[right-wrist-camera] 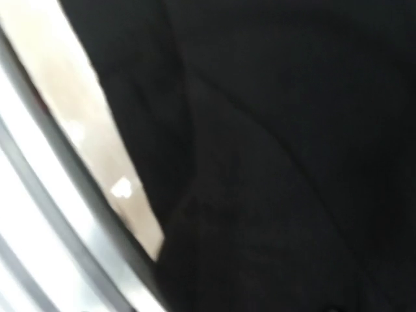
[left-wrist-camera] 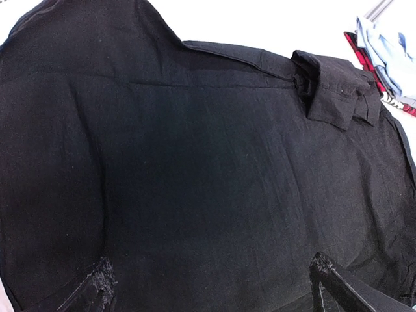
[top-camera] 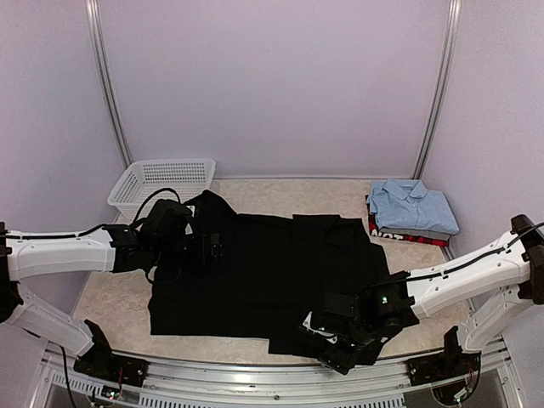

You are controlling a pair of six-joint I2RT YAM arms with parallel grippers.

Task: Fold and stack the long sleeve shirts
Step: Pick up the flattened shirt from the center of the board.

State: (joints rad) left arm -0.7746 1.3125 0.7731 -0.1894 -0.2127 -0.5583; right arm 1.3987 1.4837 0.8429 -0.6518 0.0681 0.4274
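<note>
A: Where does the black shirt (top-camera: 272, 263) lie?

B: It is spread flat across the middle of the table (top-camera: 110, 297), with its collar on the side toward 2 o'clock.

A: And the other shirts?

B: The light blue shirt (top-camera: 412, 204) sits folded on top of the red-and-black shirt (top-camera: 399, 231) at 2 o'clock, just beside the black one. A white basket (top-camera: 161, 180) stands at 10 o'clock.

A: What about the grippers?

B: The left gripper (top-camera: 211, 248) hangs over the shirt's 9 o'clock end, its fingertips (left-wrist-camera: 97, 286) spread wide with nothing between them. The right gripper (top-camera: 333, 340) is at 5 o'clock, on the near hem by the front rail. Its wrist view is only blurred dark cloth, so whether it is gripping cannot be told.
</note>
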